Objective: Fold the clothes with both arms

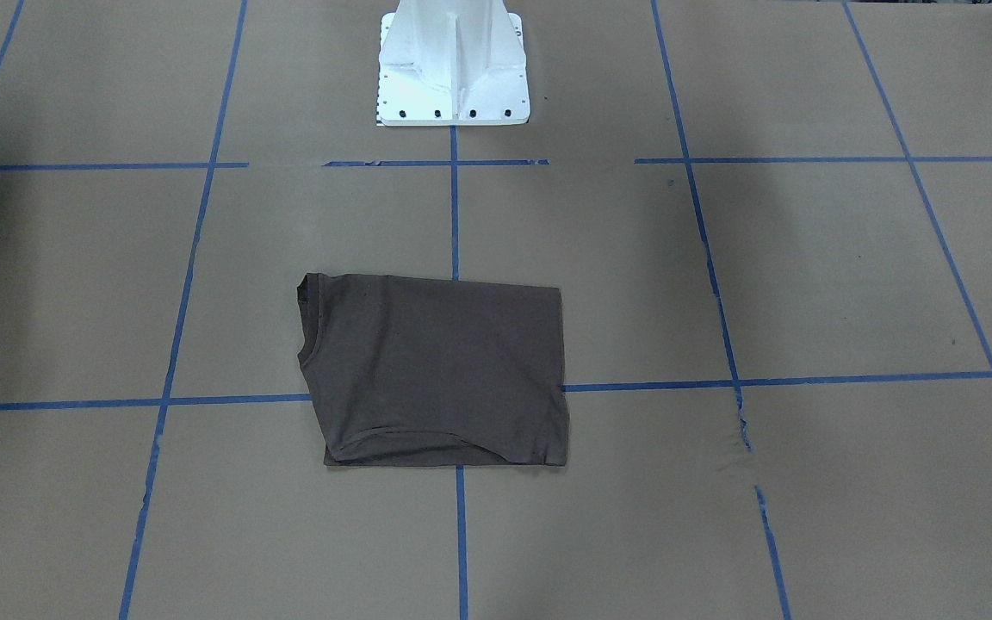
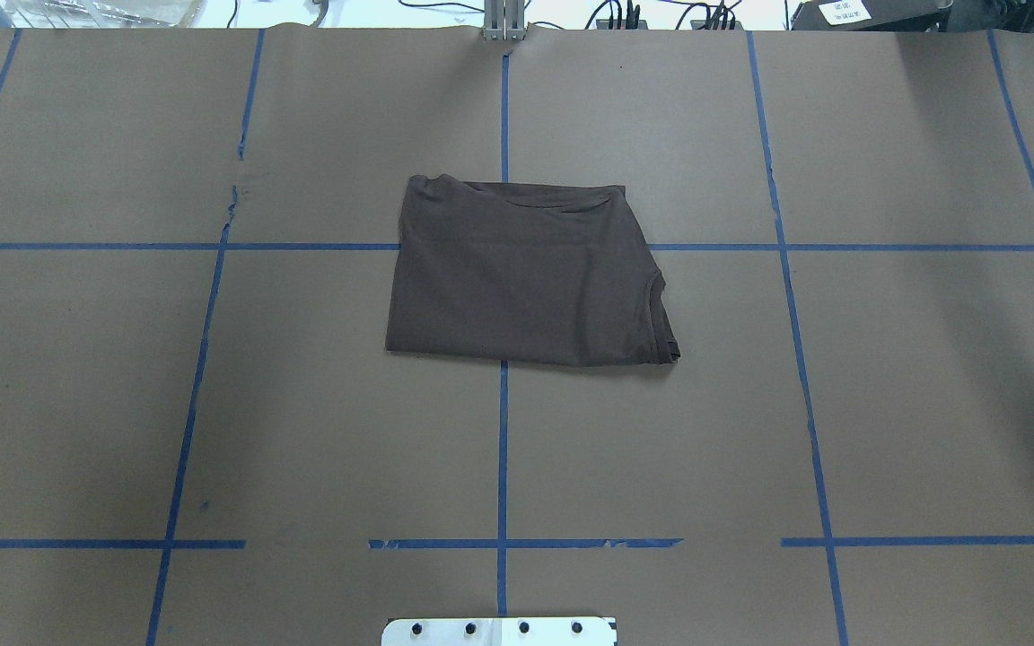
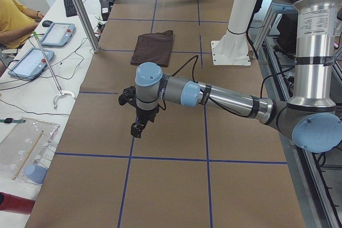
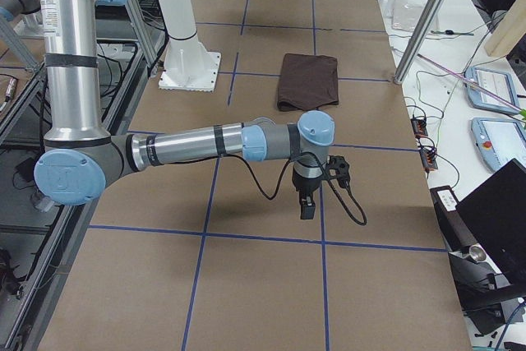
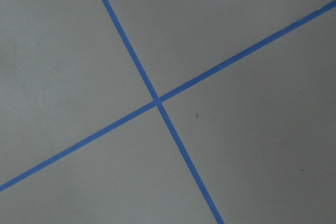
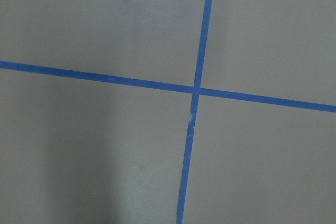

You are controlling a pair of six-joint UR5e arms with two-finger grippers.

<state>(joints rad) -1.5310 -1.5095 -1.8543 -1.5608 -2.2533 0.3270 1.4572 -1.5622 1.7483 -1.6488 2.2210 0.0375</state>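
The dark brown T-shirt (image 1: 436,370) lies folded into a flat rectangle at the middle of the brown-papered table, its collar edge toward the robot's right (image 2: 526,278). Both arms are held away from it, out at the table's ends. In the exterior left view the near left arm hangs its black gripper (image 3: 138,127) above bare paper, well short of the shirt (image 3: 154,48). In the exterior right view the right gripper (image 4: 306,207) likewise hovers over the paper, far from the shirt (image 4: 308,81). I cannot tell whether either gripper is open or shut. Both wrist views show only paper and blue tape.
The white pedestal base (image 1: 453,73) stands behind the shirt on the robot's side. Blue tape lines (image 2: 503,449) grid the paper. A side table (image 3: 32,100) with tablets and cables runs along the far edge, with a metal post (image 3: 80,9); a person sits there.
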